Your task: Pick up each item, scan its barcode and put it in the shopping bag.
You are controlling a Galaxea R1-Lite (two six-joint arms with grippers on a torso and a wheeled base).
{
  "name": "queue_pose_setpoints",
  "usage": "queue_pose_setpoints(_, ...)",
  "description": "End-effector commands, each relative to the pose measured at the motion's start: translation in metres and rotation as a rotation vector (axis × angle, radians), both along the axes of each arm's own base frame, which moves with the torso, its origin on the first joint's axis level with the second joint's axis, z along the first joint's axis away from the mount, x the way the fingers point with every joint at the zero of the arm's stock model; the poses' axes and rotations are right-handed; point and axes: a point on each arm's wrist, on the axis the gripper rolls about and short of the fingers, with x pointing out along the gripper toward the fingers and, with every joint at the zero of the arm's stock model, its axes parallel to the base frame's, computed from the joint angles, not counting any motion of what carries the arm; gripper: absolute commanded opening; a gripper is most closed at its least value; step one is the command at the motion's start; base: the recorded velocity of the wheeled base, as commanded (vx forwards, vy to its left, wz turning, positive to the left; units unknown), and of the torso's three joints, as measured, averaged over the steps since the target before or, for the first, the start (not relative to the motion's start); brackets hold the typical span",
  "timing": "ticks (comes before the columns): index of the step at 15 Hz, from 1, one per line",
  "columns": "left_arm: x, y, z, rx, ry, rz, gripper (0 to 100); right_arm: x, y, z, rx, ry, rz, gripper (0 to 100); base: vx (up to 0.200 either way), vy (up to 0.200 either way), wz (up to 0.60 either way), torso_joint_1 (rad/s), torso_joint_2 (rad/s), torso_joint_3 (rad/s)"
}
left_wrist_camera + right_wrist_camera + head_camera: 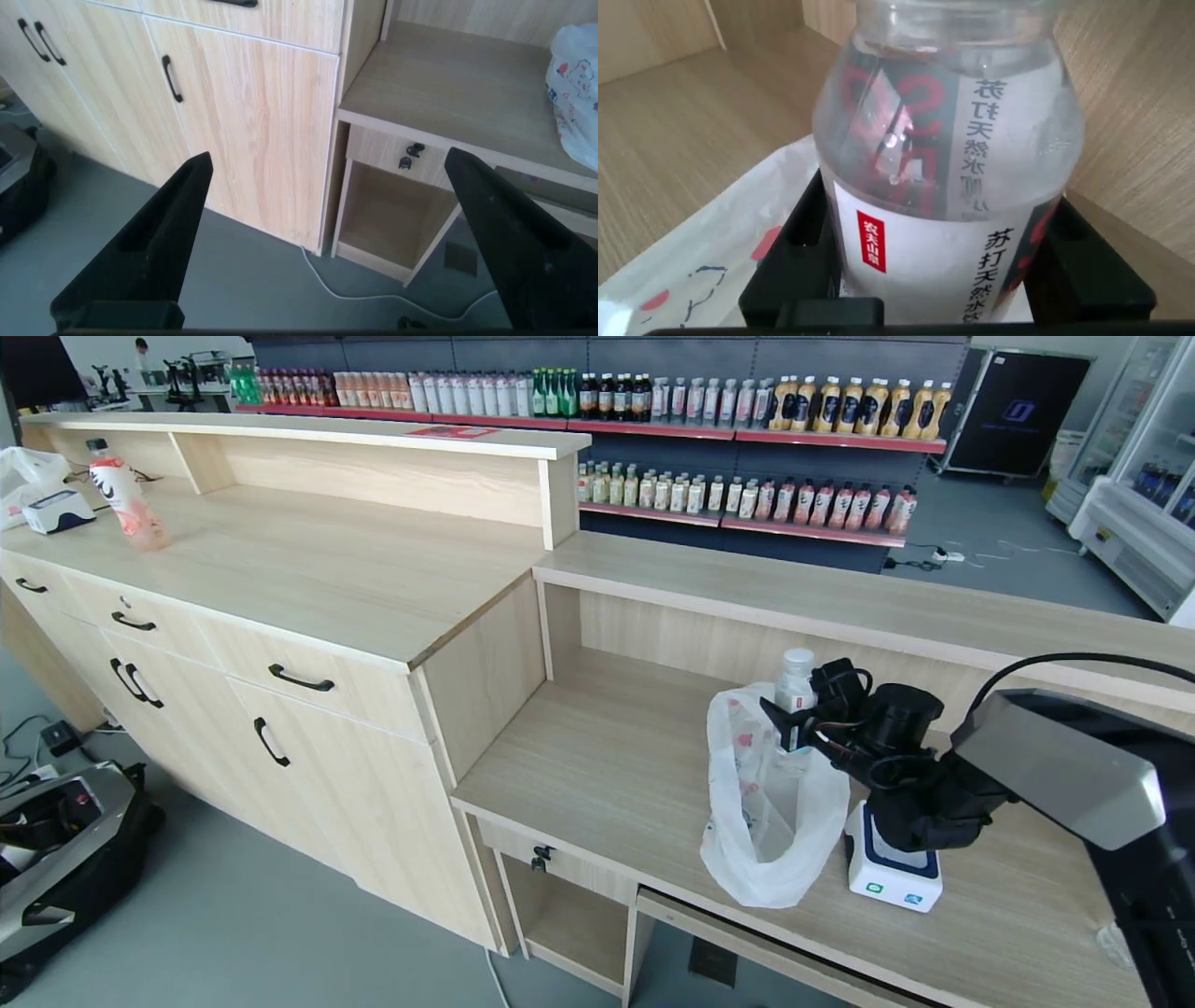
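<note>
The clear bottle [794, 695] hangs upright in the right claw [794, 726], which is clenched around its middle. It sits just above the open mouth of the shopping bag [767, 812], toward the back rim. The scanner [893, 879] stands just beside the bag on the lower desk [597, 756].

The bag is limp. If the bottle drops on its rim rather than inside, the plastic may fold, and the bottle could topple or roll toward the desk edge. The smooth body could also slip.

The left claw [327, 238] hangs released beside the cabinets. A second bottle [126, 504] waits on the upper counter [373, 588].
</note>
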Motion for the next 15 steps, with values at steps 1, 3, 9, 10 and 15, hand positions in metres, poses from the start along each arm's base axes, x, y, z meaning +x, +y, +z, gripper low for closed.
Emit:
queue_pose_setpoints(1, 0.0, 0.0, 0.0, 0.0, -0.001, 0.0, 100, 0.008, 0.002, -0.028, -0.004, 0.032, 0.006, 0, 0.0, 0.0, 0.0, 0.0, 0.0, 0.0)
queue_pose_setpoints(3, 0.0, 0.0, 0.0, 0.0, -0.001, 0.0, 100, 0.012, 0.003, -0.036, -0.003, 0.034, 0.007, 0, 0.0, 0.0, 0.0, 0.0, 0.0, 0.0)
queue_pose_setpoints(9, 0.0, 0.0, 0.0, 0.0, -0.001, 0.0, 100, 0.022, 0.011, -0.048, 0.0, 0.017, 0.038, 0, 0.0, 0.0, 0.0, 0.0, 0.0, 0.0)
queue_pose_setpoints(10, 0.0, 0.0, 0.0, 0.0, -0.001, 0.0, 100, 0.022, 0.01, -0.051, -0.002, 0.021, 0.038, 0, 0.0, 0.0, 0.0, 0.0, 0.0, 0.0)
queue_pose_setpoints(15, 0.0, 0.0, 0.0, 0.0, -0.001, 0.0, 100, 0.021, 0.007, -0.058, -0.008, 0.037, 0.032, 0, 0.0, 0.0, 0.0, 0.0, 0.0, 0.0)
